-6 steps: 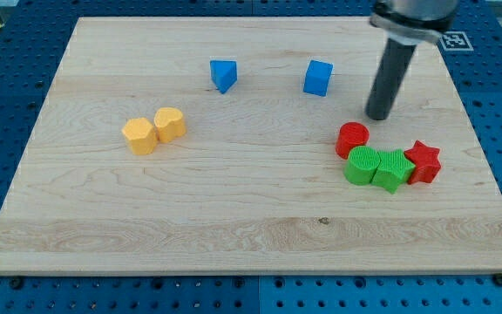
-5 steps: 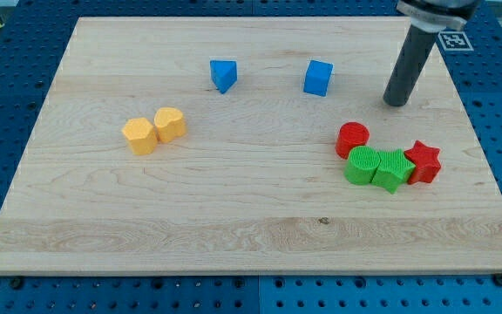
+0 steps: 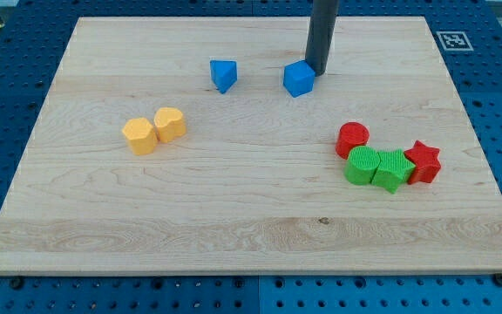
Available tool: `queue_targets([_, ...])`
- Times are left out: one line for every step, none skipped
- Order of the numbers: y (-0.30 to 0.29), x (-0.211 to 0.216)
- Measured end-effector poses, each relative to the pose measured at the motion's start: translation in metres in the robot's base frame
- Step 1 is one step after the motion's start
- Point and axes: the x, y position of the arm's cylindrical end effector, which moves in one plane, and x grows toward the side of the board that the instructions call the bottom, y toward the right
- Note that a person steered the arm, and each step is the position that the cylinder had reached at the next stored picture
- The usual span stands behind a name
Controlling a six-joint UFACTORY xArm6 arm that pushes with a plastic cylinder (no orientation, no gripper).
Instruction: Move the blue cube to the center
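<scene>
Touching the blue cube (image 3: 299, 78) at its upper right corner, my tip (image 3: 318, 71) stands in the upper middle of the tabletop (image 3: 234, 218). No pincer is fitted, so its state cannot be told. A blue wedge-like block (image 3: 223, 75) lies to the cube's left, well apart.

I see the wooden board (image 3: 234, 218) evenly and brightly lit from overhead, with no glare on it. Shadows are soft and short, hugging the blocks' bases, as under the red star (image 3: 423, 162). Focus is sharp across the view; my rod (image 3: 322, 35) shows no motion blur, and the board's edges look straight.
</scene>
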Motion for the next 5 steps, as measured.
queue_targets([0.0,0.0])
queue_targets([-0.009,0.01])
queue_targets([-0.027,0.024])
queue_targets([-0.049,0.031])
queue_targets([-0.066,0.037])
